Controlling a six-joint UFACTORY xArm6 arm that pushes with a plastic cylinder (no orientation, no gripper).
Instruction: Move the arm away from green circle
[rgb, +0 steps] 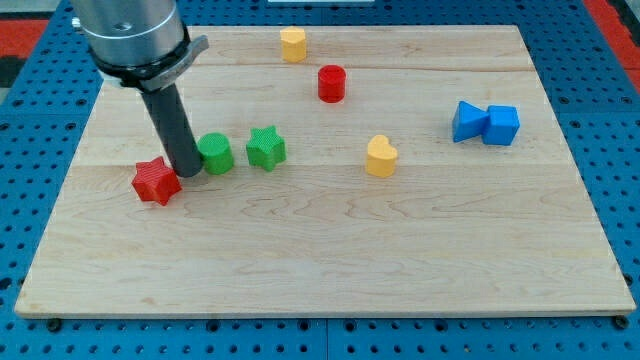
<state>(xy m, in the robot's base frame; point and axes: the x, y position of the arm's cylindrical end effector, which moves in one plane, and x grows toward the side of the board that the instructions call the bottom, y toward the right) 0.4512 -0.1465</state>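
Observation:
The green circle block (216, 153) sits on the wooden board (330, 250) at the view's left of centre. My tip (188, 173) is down on the board right beside it, touching or nearly touching its left side. A red star block (156, 181) lies just left of my tip, close against the rod. A green star block (266, 147) stands just right of the green circle.
A yellow hexagon block (293, 44) and a red cylinder (331, 83) sit near the view's top. A yellow heart block (380, 156) is at centre right. Two blue blocks (486, 123) touch each other at the right.

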